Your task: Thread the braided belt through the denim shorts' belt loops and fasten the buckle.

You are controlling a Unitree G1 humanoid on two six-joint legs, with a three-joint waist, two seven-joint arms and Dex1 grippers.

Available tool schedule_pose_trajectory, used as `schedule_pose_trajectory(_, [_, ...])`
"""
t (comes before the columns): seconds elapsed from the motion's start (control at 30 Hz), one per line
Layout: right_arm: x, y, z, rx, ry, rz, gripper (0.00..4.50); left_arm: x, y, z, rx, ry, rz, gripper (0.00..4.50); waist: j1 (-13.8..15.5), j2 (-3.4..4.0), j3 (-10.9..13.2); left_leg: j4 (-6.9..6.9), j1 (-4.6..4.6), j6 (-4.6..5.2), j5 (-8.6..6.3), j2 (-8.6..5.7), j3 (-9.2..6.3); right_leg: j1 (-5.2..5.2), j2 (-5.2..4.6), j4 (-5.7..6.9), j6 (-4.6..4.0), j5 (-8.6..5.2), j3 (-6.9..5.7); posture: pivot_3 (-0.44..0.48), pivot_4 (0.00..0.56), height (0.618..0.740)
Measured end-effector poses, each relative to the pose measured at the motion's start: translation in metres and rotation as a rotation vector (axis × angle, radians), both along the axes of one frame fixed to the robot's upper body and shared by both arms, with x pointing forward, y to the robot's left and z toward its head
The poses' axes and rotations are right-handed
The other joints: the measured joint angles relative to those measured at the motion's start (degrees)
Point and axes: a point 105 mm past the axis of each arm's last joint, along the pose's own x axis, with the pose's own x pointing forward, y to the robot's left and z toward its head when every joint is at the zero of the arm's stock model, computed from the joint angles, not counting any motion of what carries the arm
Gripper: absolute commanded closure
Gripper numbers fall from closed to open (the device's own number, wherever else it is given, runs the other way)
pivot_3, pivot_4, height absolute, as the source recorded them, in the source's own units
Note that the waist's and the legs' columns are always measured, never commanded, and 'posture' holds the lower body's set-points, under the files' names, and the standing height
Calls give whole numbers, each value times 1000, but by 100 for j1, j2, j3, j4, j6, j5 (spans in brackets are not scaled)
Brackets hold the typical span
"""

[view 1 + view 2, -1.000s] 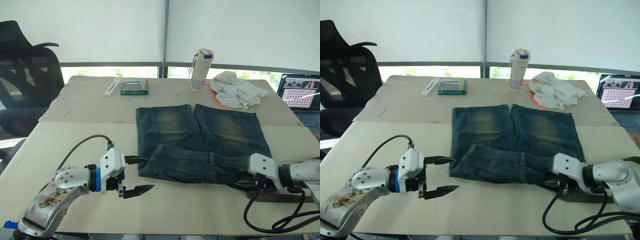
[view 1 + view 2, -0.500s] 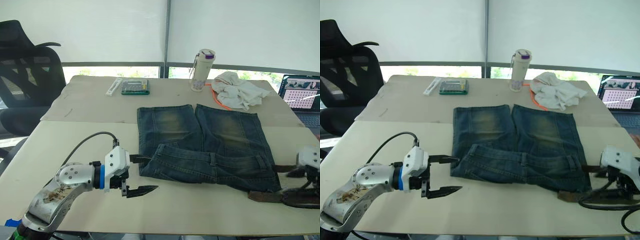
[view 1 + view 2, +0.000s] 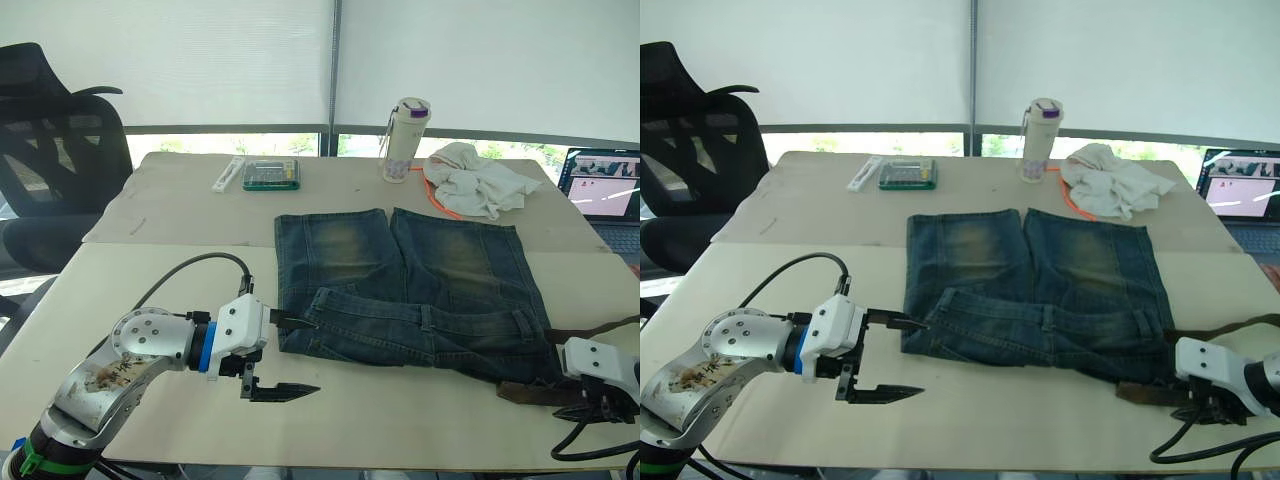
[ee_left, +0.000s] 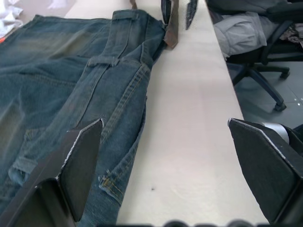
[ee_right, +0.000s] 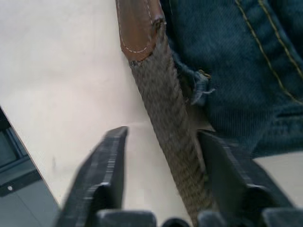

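Beside the denim shorts (image 3: 420, 300), both pincers gape; right pincer (image 5: 163, 142) straddles the braided belt (image 5: 165, 94).

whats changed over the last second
The right gripper pulled back from the denim shorts toward the table's right edge, its open fingers straddling the braided belt. The left gripper edged closer to the waistband corner, open. Shorts, bottle and white cloth stayed put.

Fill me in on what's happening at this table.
A two-armed robot is working on faded blue denim shorts lying flat on the beige table. Its right gripper straddles a dark brown braided belt beside the waistband's right end, fingers open. The left gripper waits open at the waistband's left end, one finger over the denim.
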Motion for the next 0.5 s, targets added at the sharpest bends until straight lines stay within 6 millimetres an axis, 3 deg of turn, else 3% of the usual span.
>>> schedule_pose_trajectory(0.1, [-3,-1,-2,-6,7,0,4330,2,-2,1,3,-4,-19,0,6,0,0,1,2,0,1,0,0,0,0,4,0,0,1,0,150,740])
schedule_pose_trajectory(0.13, [-5,-2,-3,-6,7,2,4456,2,-2,1,2,-2,-19,0,6,0,0,1,2,0,1,-1,0,0,0,5,0,0,0,0,150,740])
schedule_pose_trajectory(0.3, [-4,-1,13,17,-45,-1,4456,10,-6,6,-44,-10,-20,0,10,1,0,3,1,0,1,-1,-1,0,1,6,0,0,1,0,150,740])
schedule_pose_trajectory(0.4, [5,11,40,104,-115,-23,4456,16,-12,10,-102,-3,0,0,1,0,0,3,1,0,1,1,-4,0,2,8,0,0,1,0,150,740])
schedule_pose_trajectory(0.5, [17,35,69,209,-184,1,4456,23,-26,21,-251,42,20,0,-1,0,0,8,0,0,1,3,-11,3,2,16,1,0,0,0,150,740])
